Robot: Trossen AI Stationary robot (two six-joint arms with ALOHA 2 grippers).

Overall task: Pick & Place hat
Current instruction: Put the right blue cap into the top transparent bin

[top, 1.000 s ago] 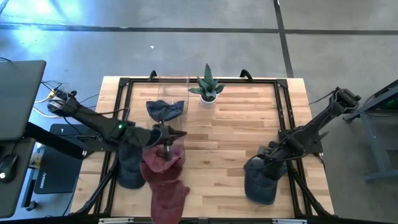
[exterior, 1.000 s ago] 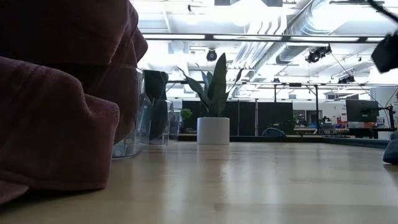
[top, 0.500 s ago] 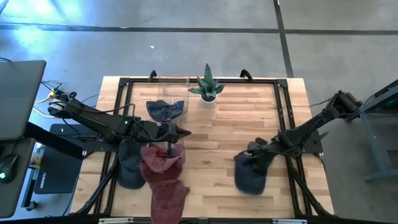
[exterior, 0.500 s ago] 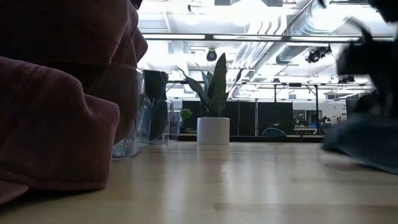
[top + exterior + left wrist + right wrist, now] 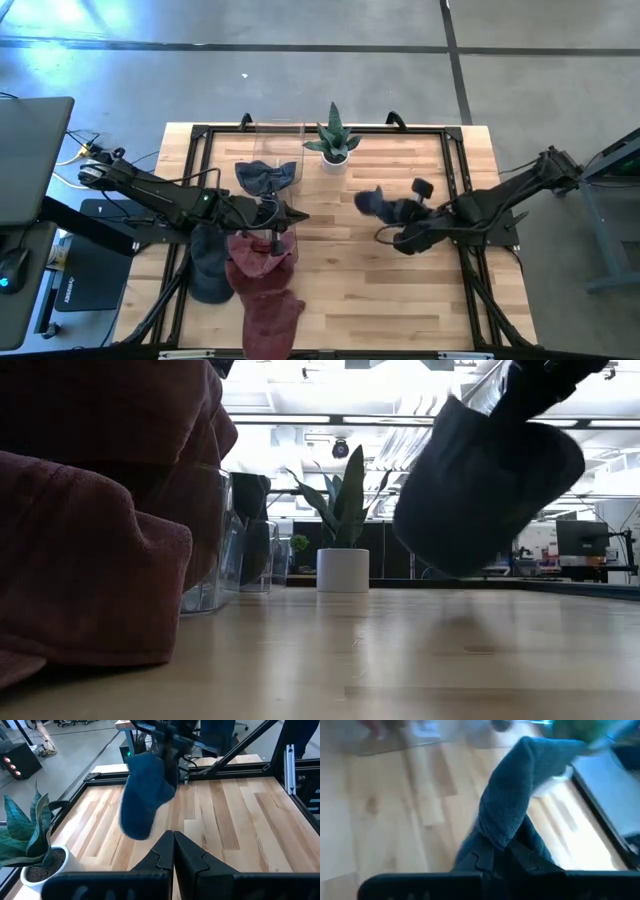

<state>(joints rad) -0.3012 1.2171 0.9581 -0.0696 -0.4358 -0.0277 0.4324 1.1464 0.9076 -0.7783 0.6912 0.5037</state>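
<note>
Two arms were out over the wooden table when I looked. Farthest left, the left arm reached in from its own edge, and the left gripper hung with its fingers pressed flat together, holding nothing, right at the clear plastic container near the back of the table. A blue hat lay inside that container. In front of the gripper, toward the near edge, a maroon hat sat heaped up, with a dark grey-blue hat touching its left side and another maroon hat just in front, hanging over the near edge. From table height the maroon cloth filled the whole left of what I could see. A little further right, at the back edge, a small potted plant stood upright in its white pot, just beside the container. Right of centre came the task's own hat, a dark blue hat, lifted clear of the wood and dangling in the air; from table level it hung well above the surface with bare table beneath it. The right gripper had it pinched in nearly shut fingers, the cloth bunched between them, and the right arm stretched back from there to the table's right side.
</note>
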